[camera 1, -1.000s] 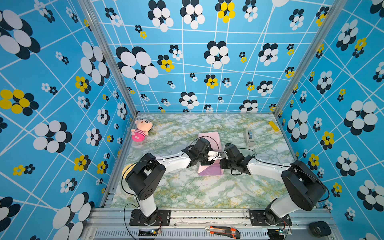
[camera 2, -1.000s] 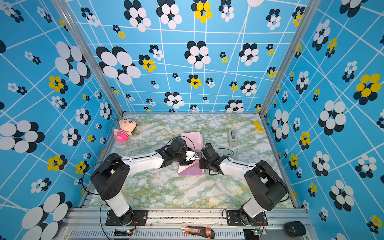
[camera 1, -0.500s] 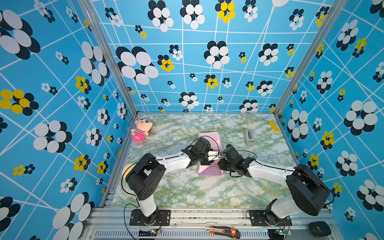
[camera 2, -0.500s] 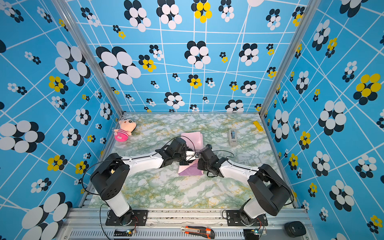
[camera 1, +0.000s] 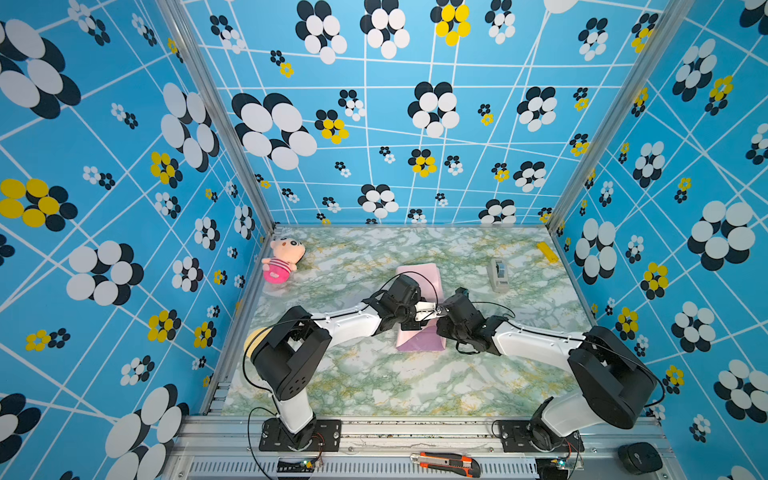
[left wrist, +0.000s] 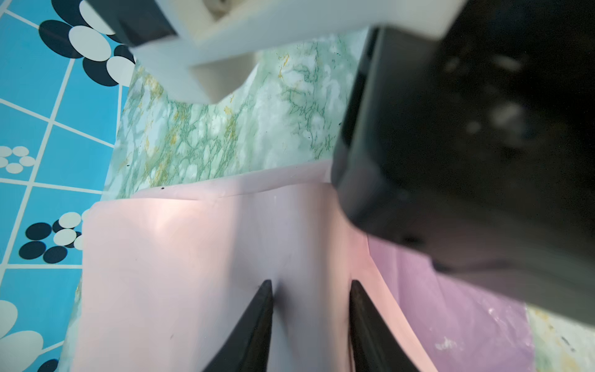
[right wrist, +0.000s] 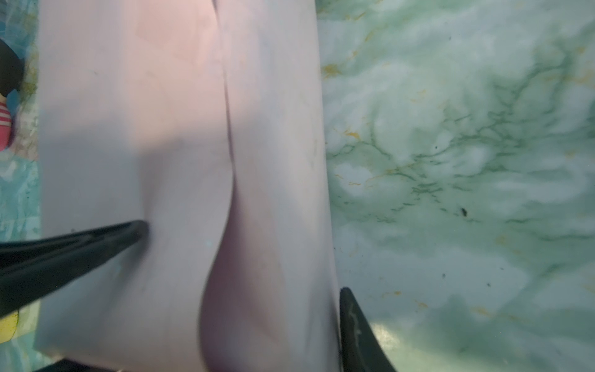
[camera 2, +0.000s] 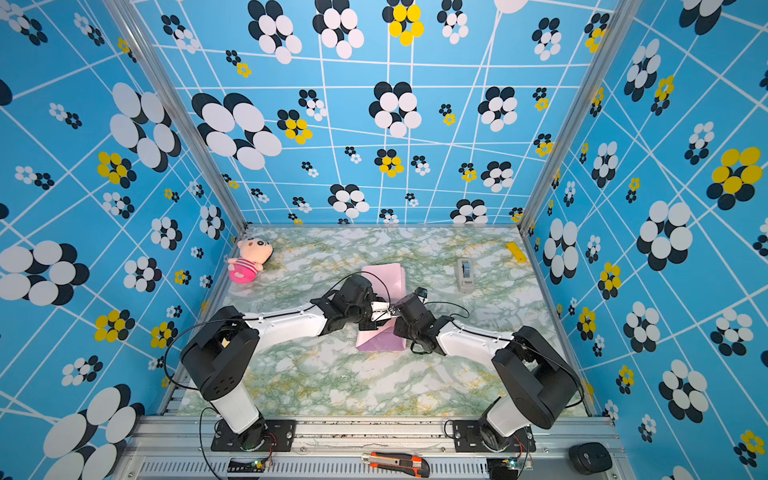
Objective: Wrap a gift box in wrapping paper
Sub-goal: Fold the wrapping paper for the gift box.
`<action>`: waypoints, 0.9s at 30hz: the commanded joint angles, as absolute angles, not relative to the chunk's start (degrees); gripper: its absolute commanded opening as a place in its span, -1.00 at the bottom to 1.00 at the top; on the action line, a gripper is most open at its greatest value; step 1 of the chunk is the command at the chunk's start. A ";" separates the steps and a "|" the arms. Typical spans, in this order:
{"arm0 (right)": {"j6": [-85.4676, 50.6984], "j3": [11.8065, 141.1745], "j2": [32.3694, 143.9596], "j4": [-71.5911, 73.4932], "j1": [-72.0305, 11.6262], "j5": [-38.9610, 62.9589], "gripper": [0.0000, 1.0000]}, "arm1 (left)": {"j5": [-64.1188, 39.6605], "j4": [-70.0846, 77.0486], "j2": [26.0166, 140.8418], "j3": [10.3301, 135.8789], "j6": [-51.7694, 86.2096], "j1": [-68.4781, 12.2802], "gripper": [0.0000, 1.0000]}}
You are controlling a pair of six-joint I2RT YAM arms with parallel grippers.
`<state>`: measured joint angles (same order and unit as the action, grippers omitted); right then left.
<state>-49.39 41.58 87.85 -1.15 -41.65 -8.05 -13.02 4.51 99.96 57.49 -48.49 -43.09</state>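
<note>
blue flowered walls box in a green marbled surface. at its middle lies the paper, folded into a long pink and lilac bundle whose long axis runs from the near edge toward the back wall. the box does not show; it is probably inside the fold. both arms reach in from opposite sides and meet nose to nose over the bundle's middle, so neither is clearly nearer. in the left wrist view the left tool has its jaws a little apart, both tips pressed down on the pink face, pinning it rather than plainly gripping it. in the right wrist view the right tool stands partly open, with nothing held. one tip rests on the pink face and the other sits off the bundle's edge over bare surface. the overlapping seam runs between them, along the long axis. fixing that seam is likely next. the tape dispenser lies on the right arm's side, farther back, apart from the bundle.
</note>
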 commanded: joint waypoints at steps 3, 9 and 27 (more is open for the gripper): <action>-52.24 38.85 89.71 -5.03 -44.05 -9.30 -0.79 | -14.94 1.93 101.16 57.39 -47.46 -43.63 -0.20; -54.10 37.43 88.84 -6.16 -45.25 -9.61 -0.58 | -15.03 2.11 101.25 57.22 -47.28 -43.64 -0.21; -58.03 30.50 85.59 -4.44 -46.10 -6.69 -0.86 | -15.27 2.44 101.25 57.22 -47.02 -43.64 -0.21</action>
<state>-56.84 32.86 84.23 0.51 -45.71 -7.99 -13.32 4.75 99.98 57.49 -48.47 -43.27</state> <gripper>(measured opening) 0.106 0.397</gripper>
